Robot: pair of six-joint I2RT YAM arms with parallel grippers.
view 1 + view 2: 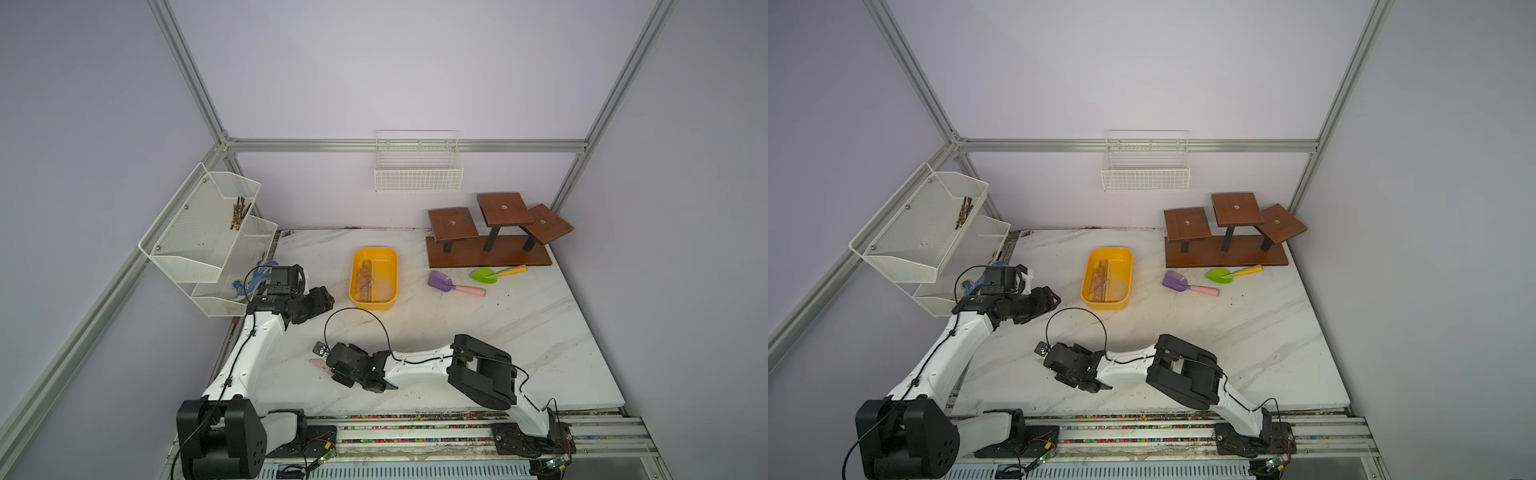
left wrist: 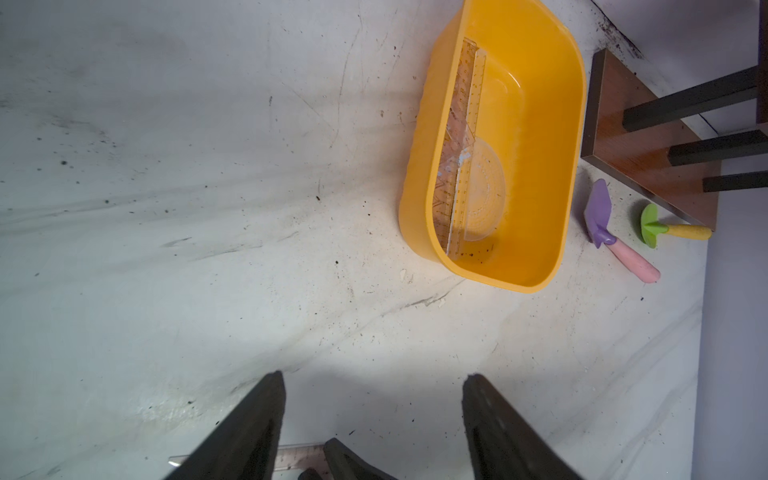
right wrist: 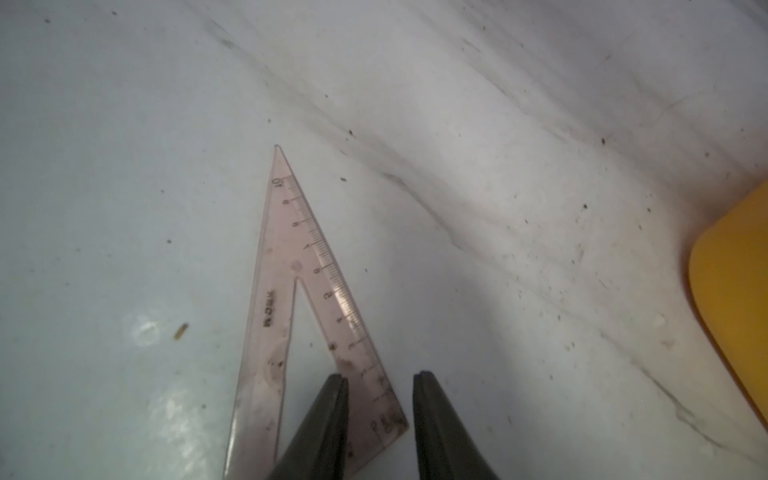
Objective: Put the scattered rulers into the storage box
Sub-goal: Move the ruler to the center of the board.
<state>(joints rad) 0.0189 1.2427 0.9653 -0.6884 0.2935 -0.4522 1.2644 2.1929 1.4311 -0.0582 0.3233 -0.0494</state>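
Right gripper (image 3: 377,376) sat part-spread, straddling the graduated arm of the pink set square (image 3: 286,257) near its corner, and we saw no pinch. The square lay flat on the table (image 3: 498,166), well apart from the storage box (image 1: 354,286), which held other rulers (image 2: 461,137). Left gripper (image 2: 374,376) was spread and empty. We judged the square light, stiff and slick, so grip that arm across its width.

Your L arm (image 1: 259,345) and R arm (image 1: 415,368) match: white moulded links w/ black, boxy joint housings (image 1: 484,376). A thin black cable (image 1: 358,310) arcs at the R wrist; another cable (image 1: 237,360) is clipped along the L link. There is a small white logo (image 1: 264,298) on the L wrist block. Gripper fingers (image 2: 245,432) are dark, matte, tapered. Black boards (image 1: 323,456) at the bases carry red wires.
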